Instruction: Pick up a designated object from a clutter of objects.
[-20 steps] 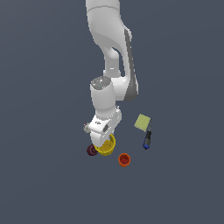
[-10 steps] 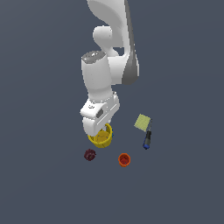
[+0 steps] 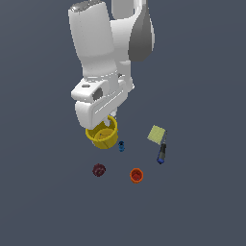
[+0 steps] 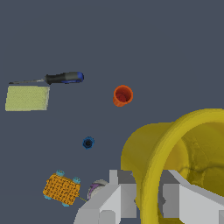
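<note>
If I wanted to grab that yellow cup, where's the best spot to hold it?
Probably the rim wall, from the open mouth side: one finger inside, one outside. The yellow cup is wide and tapered, so its whole body looks too broad for the jaws, but its wall is thin. The gripper is holding it that way here, fingers straddling the rim.
</note>
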Robot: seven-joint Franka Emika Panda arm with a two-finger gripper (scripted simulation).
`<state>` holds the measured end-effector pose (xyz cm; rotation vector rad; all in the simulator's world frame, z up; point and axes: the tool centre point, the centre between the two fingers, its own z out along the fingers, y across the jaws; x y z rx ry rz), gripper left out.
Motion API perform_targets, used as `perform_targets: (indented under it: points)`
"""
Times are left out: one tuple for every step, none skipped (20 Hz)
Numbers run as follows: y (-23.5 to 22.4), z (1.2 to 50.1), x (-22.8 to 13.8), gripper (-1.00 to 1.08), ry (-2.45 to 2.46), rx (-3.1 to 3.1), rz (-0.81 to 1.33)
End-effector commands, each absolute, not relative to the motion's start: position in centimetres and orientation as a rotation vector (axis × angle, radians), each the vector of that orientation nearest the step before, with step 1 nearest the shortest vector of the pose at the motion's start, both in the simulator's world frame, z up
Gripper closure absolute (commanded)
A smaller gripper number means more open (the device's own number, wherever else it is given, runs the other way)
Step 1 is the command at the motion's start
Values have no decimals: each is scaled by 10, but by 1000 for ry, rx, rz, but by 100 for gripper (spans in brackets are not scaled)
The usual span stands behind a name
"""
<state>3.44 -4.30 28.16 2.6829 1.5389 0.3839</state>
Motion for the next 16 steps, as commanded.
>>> perform_targets:
  points:
    - [-48,309,33,108,1538,2681,387]
    - [-49,318,33,108,1538,2681,387]
    - [-51,327,32,108,1538,2681,387]
    - [-53,336,32,108,1537,2682,387]
    - [-54,344,31,108,1537,2682,387]
    - [-56,351,31,108,1537,2682,387]
    - [-58,358,31,108,1537,2682,387]
    - [-59,364,31,108,1537,2682,387]
    - [-60,370,31,108,1537,2682,387]
    - [-61,376,31,108,1536,2682,386]
    - [-62,381,31,108,1536,2682,386]
    - [-63,385,31,108,1536,2682,386]
    - [-64,389,31,108,1536,2682,386]
    - [-65,392,31,108,1535,2683,386]
    - [-65,395,31,108,1535,2683,386]
    - [-66,398,31,108,1535,2683,386]
